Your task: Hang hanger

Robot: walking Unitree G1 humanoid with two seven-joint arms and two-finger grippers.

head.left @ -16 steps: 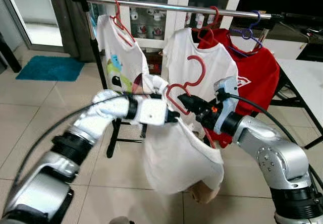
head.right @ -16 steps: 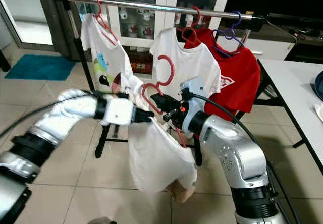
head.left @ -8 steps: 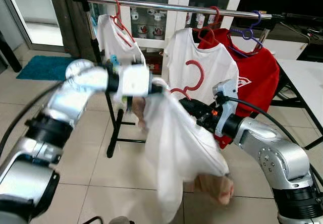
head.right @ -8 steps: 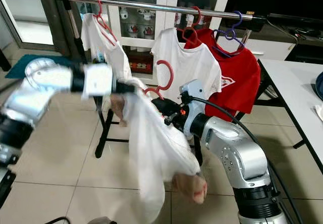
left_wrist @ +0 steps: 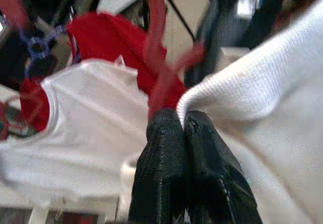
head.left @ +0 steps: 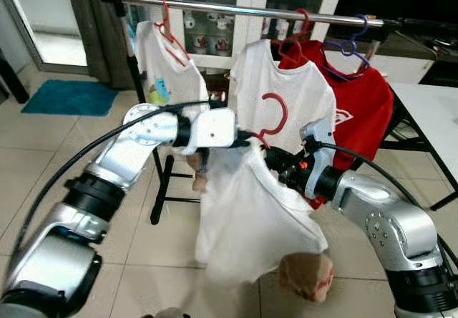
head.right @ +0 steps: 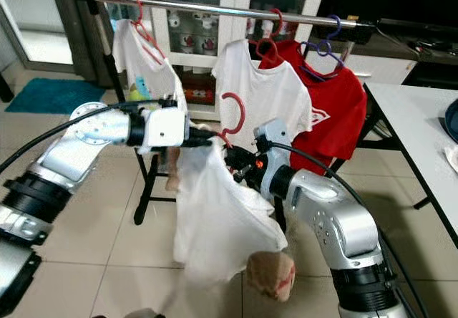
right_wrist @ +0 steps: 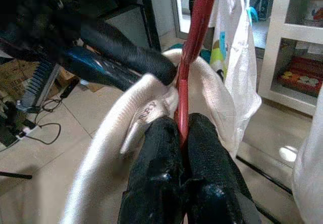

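Left gripper (head.left: pixel 247 140) lower than half second ago, pinched shut on white T-shirt (head.left: pixel 250 210) collar, apparently. Right gripper (right_wrist: pixel 177 133) clamped on red hanger (head.left: pixel 272 117), well below clothes rail (head.left: pixel 236 8). Shirt now draped straighter; lift to rail remains.

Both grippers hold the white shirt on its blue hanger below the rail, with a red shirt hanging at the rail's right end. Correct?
One thing is off: the hanger carrying the white shirt is red, not blue, as the left eye view shows. The rest stands: the left gripper pinches the shirt's neckline, the right gripper clamps the hanger, both below the rail, and the red shirt hangs at its right end.
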